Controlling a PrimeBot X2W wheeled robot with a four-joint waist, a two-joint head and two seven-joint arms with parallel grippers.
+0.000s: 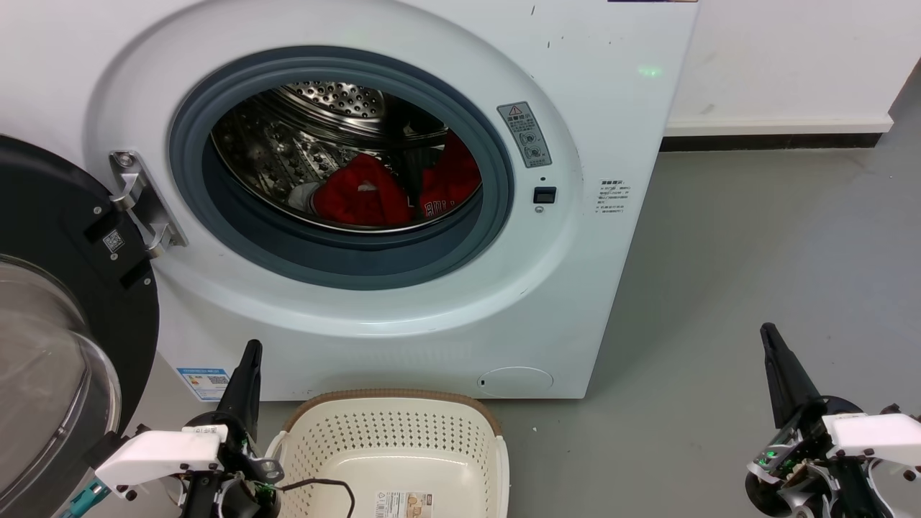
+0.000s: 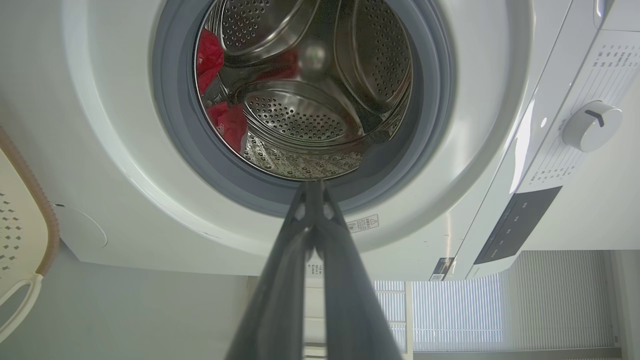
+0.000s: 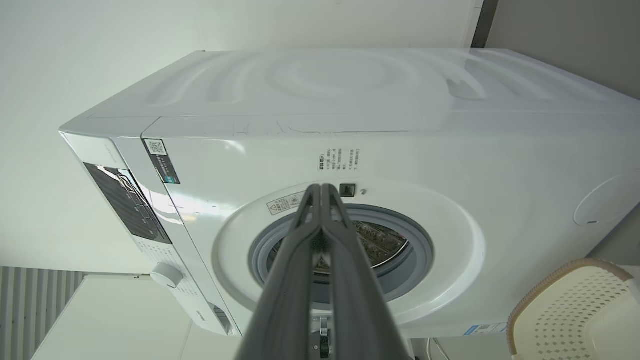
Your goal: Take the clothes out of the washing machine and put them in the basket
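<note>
The white washing machine (image 1: 403, 316) stands ahead with its door (image 1: 50, 288) swung open to the left. Inside the steel drum (image 1: 316, 122) lie the red clothes (image 1: 360, 194), one piece showing white lettering (image 1: 440, 208). The cream basket (image 1: 432, 439) sits on the floor just in front of the machine, with nothing but a paper label in it. My left gripper (image 1: 252, 347) is shut at the lower left beside the basket, holding nothing. My right gripper (image 1: 767, 329) is shut at the lower right over the floor, far from the drum. The left wrist view shows red clothes (image 2: 227, 122) in the drum.
The grey floor (image 1: 755, 244) stretches to the right of the machine up to a white wall with a dark skirting (image 1: 770, 140). The open door's glass bowl (image 1: 43, 374) bulges out close to my left arm. A black cable (image 1: 324, 485) hangs over the basket's near edge.
</note>
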